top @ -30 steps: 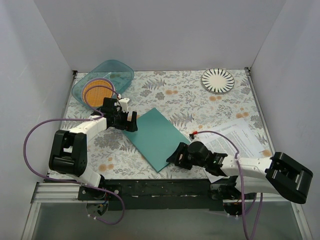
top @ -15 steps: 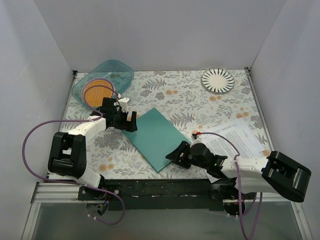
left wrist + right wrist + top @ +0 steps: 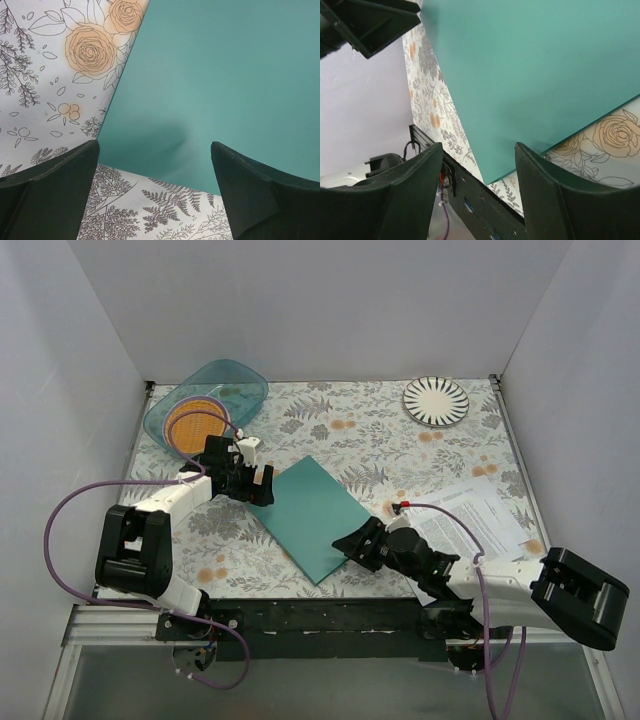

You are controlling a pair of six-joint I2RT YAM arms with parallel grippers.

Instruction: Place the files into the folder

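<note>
The closed teal folder [image 3: 310, 515] lies flat and slanted in the middle of the floral tablecloth. My left gripper [image 3: 262, 485] is open and empty, low at the folder's upper left corner. In the left wrist view the folder [image 3: 225, 75] fills the top, with its corner just ahead of my left gripper [image 3: 155, 192]. My right gripper [image 3: 350, 548] is open and empty at the folder's lower right edge. In the right wrist view the folder's near corner [image 3: 530, 75] lies between the jaws of my right gripper [image 3: 477, 195]. The files [image 3: 480, 515] lie on the table at the right, partly under the right arm.
A translucent teal bowl [image 3: 205, 400] holding an orange disc stands at the back left. A striped plate [image 3: 436, 400] sits at the back right. The black front rail [image 3: 320, 615] runs just below the folder's near corner. White walls enclose the table.
My right gripper has shifted up and slightly back along the folder's lower right edge. The left gripper has barely moved. The folder and files lie as before.
</note>
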